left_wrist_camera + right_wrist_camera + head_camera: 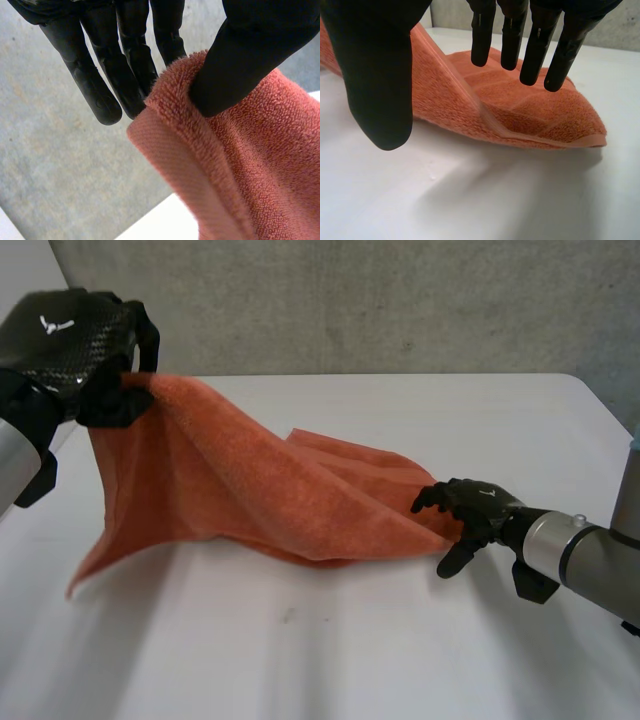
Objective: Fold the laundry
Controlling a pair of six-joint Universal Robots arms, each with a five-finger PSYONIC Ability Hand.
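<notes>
An orange towel (250,480) stretches across the white table (320,640), lifted at its far left corner and sagging toward the right. My left hand (85,350) holds that raised corner up above the table; in the left wrist view the thumb (240,65) pinches the towel's corner (170,115) against the fingers (135,65). My right hand (470,515) hovers at the towel's right end, fingers spread and bent. In the right wrist view its fingers (535,45) and thumb (375,75) stand apart over the towel's hem (545,140), holding nothing.
A grey wall (350,300) rises behind the table's far edge. The table's right edge runs near my right arm (585,555). Bare tabletop lies in front of the towel.
</notes>
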